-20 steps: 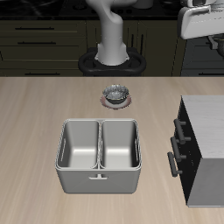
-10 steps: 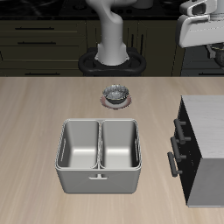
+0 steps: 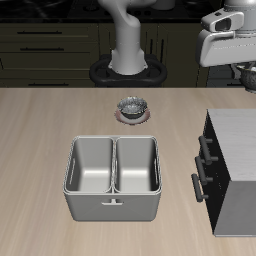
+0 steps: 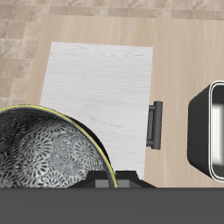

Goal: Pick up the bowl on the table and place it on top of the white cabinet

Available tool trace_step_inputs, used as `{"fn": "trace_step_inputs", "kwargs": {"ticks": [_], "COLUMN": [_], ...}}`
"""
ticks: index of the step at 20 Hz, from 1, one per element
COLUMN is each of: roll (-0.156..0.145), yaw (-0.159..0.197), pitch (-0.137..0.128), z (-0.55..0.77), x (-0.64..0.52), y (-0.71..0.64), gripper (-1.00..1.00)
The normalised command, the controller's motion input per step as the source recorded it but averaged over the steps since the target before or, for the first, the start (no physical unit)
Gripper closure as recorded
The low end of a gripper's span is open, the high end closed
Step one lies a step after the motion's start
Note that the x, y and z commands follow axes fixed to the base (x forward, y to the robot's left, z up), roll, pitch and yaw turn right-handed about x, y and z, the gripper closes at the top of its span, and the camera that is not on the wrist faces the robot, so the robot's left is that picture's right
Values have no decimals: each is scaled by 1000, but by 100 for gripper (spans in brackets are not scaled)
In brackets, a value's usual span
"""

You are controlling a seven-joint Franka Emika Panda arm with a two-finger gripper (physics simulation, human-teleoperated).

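In the wrist view the bowl [image 4: 44,157] fills the near field: shiny grey, with a dark mottled pattern inside. My gripper [image 4: 114,181] is shut on its rim and holds it in the air. Below it lies the pale top of the white cabinet [image 4: 96,87] with a dark bar handle [image 4: 155,125]. In the exterior view my gripper [image 3: 245,75] hangs high above the back of the white cabinet [image 3: 235,130]. The bowl itself is mostly cut off by the frame edge there. The beige table [image 3: 40,130] spreads below.
A look-alike bowl on a pinkish-red saucer [image 3: 131,108] sits near the robot's base. A grey metal double bin [image 3: 112,176] stands at the table's middle front; its edge also shows in the wrist view [image 4: 213,131]. Dark cabinets line the back.
My hand has come lower and shifted a little toward the table's middle, still carrying the bowl above the cabinet. Nothing on the table has moved.
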Motion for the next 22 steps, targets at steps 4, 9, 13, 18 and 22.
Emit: {"fn": "trace_step_inputs", "kwargs": {"ticks": [4,9,13,18,22], "roll": [-12,-3,0,38,21], "yaw": [13,16,89,20,17], "pitch": [30,34,53,25,3], "z": [-210,-238,-290,-130,-63], "x": [84,88,36,-35,-62], "y": [-70,-86,-22,-94,-123], "gripper": [100,100,-100,-100,-100]}}
